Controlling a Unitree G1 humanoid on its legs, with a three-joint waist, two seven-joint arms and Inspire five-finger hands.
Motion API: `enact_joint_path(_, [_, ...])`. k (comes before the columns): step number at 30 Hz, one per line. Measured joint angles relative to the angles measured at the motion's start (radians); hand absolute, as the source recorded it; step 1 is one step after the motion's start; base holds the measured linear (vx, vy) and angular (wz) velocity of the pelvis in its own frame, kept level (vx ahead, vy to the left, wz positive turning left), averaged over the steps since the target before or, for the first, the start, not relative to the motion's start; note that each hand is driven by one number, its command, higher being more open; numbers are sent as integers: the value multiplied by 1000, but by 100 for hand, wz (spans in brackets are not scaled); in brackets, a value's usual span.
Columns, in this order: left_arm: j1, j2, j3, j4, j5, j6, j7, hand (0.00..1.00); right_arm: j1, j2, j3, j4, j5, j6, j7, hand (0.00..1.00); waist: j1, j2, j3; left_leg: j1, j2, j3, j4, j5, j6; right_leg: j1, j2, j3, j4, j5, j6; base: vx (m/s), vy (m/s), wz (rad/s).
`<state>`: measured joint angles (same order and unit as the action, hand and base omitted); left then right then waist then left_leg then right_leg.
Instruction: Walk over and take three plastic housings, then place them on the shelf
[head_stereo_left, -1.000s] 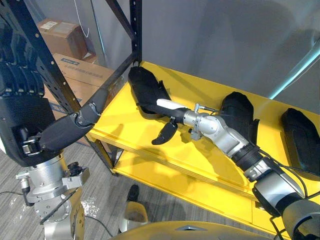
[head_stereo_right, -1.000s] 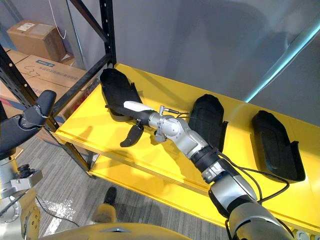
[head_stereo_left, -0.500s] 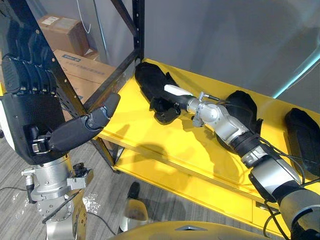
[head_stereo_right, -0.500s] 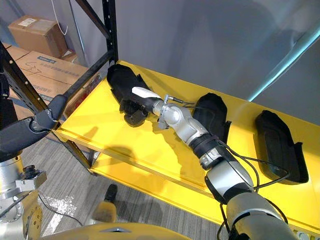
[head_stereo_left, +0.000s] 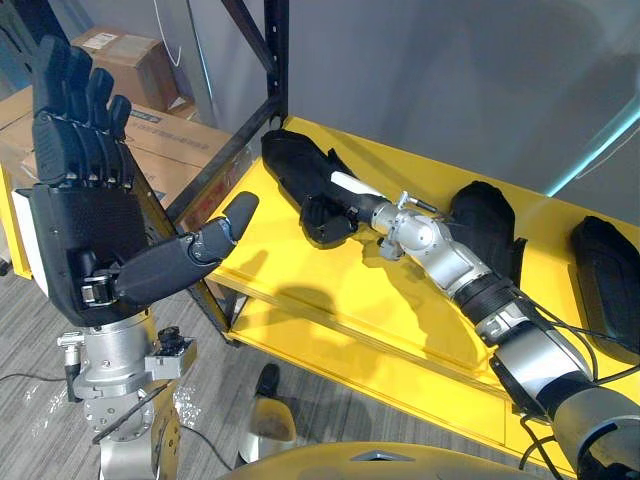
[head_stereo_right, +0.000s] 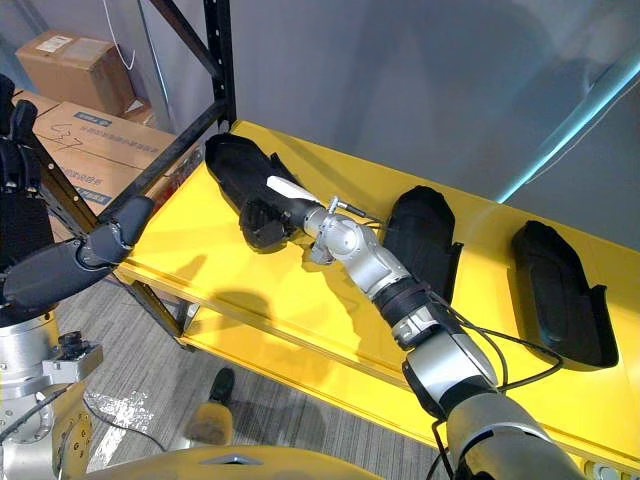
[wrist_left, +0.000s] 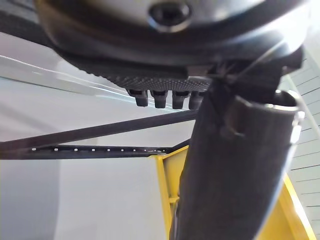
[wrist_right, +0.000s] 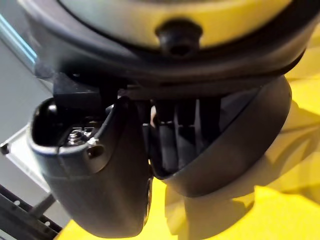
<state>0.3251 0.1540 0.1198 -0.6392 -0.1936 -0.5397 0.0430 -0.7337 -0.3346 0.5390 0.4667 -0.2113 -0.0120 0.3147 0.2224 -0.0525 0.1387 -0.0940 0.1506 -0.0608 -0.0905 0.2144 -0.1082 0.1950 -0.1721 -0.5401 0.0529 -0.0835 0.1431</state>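
Three black plastic housings lie on the yellow shelf (head_stereo_left: 300, 285): one at the left (head_stereo_left: 292, 162), one in the middle (head_stereo_left: 487, 222), one at the right (head_stereo_left: 606, 270). My right hand (head_stereo_left: 326, 214) reaches across the shelf to the left housing's near end. Its fingers curl round that end and its back is white-covered. In the right wrist view the fingers (wrist_right: 180, 135) hook behind the housing's rounded wall (wrist_right: 240, 145). My left hand (head_stereo_left: 80, 220) is raised off the shelf's left corner, open, fingers straight up, holding nothing.
A black upright post (head_stereo_left: 276, 60) with slanted braces stands at the shelf's back left corner. Cardboard boxes (head_stereo_left: 130, 70) sit on the floor to the left. A grey wall backs the shelf. A lower yellow shelf level (head_stereo_left: 400, 385) runs beneath.
My right hand's fingers went from straight to curled round the left housing's near end. My left hand has moved a little sideways with its fingers upright. The camera shifted a little.
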Motion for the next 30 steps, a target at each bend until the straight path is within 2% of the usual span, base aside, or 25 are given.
enact_joint_path(3, [0, -1, -7, 0, 0, 2, 1, 100, 30, 40, -16, -18, 35, 30, -22, 0, -7, 0, 0, 2, 1, 2, 0, -1, 0, -1, 0, 3, 0, 0, 0, 0, 0, -2])
enact_joint_path(6, [0, -1, -27, 0, 0, 14, 12, 100, 83, 87, -42, -56, 74, 80, -90, 0, -9, 1, 0, 7, 2, 8, 0, -3, 0, -2, 0, 10, 0, 0, 0, 0, 0, -7])
enact_joint_path(8, [1, -14, -42, 0, 1, 23, 21, 100, 104, 125, -59, -71, 79, 115, -144, 0, -11, 10, 6, 12, 4, 13, 0, -4, 0, -2, 0, 16, 0, 0, 0, -3, -2, -8])
enact_joint_path(14, [2, -38, -96, 0, 10, 34, 81, 100, 130, 234, -57, -90, 75, 201, -325, 0, -33, 12, 7, 18, 8, 24, 0, -6, 0, -4, 1, 28, 0, 0, 0, -8, -7, -5])
enact_joint_path(18, [2, -39, -137, 2, 37, 48, 117, 100, 131, 287, -57, -89, 73, 245, -435, 0, -36, 14, 8, 18, 9, 29, 0, -6, -1, -6, 1, 34, 2, 0, 0, -2, -6, -2])
enact_joint_path(30, [2, -40, -203, 4, 44, 67, 181, 100, 125, 360, -16, -85, 72, 331, -567, 0, -39, 34, 7, 19, 15, 39, 0, -5, -2, -21, 1, 49, 14, 0, -1, -7, -5, -2])
